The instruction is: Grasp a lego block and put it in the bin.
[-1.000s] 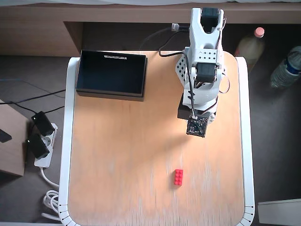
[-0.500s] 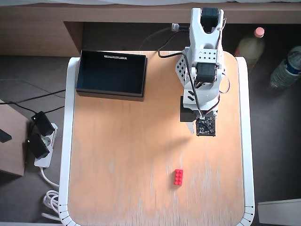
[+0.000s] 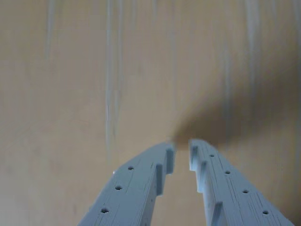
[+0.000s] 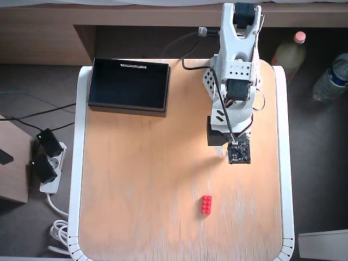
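The lego block [image 4: 206, 204], a small red brick, lies on the wooden table toward its front edge in the overhead view. The black bin [image 4: 129, 81] stands at the table's back left with nothing inside. My gripper [image 4: 231, 157] hangs under the wrist's camera board, behind the block and slightly to its right, well apart from it. In the wrist view the gripper [image 3: 180, 143] points at bare wood, its two grey fingers [image 3: 141, 183] together with only a thin slit and nothing held. The block and bin do not show in the wrist view.
The arm's white base [image 4: 234, 81] stands at the table's back right. Two bottles [image 4: 288, 51] [image 4: 330, 77] stand on the floor to the right. A power strip [image 4: 48, 163] with cables lies on the floor to the left. The table has a white rim [image 4: 76, 163].
The wrist has reached forward and a little right, closer to the red block. Block and bin have not moved.
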{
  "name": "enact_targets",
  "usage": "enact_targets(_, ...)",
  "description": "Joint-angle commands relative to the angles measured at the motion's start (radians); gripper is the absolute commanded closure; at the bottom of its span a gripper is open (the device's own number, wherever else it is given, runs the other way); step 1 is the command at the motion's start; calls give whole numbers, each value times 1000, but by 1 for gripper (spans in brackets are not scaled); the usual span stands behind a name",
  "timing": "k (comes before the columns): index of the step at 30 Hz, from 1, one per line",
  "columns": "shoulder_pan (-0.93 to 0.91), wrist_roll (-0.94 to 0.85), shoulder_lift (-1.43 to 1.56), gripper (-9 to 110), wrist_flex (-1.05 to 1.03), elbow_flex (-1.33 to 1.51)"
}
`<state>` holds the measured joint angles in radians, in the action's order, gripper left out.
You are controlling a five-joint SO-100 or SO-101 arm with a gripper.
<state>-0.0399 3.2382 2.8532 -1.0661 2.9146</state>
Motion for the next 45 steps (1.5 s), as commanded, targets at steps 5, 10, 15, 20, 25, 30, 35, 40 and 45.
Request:
enact_targets(5,-51,-23,-357,101,25,-324)
enact_targets(10,-89,-12,-495,101,25,-474)
enact_targets(15,-121,-8,-632,101,25,-624)
enact_targets(20,-160,3,-773,101,25,-765)
enact_targets(25,-183,8,-896,101,25,-910)
enact_targets(30,-186,9,-1006,100,26,-1039)
enact_targets(35,-184,-8,-1097,98,26,-1134)
enact_targets(40,-176,-17,-1164,96,26,-1173)
enact_targets(45,-166,-9,-1197,90,34,-1178)
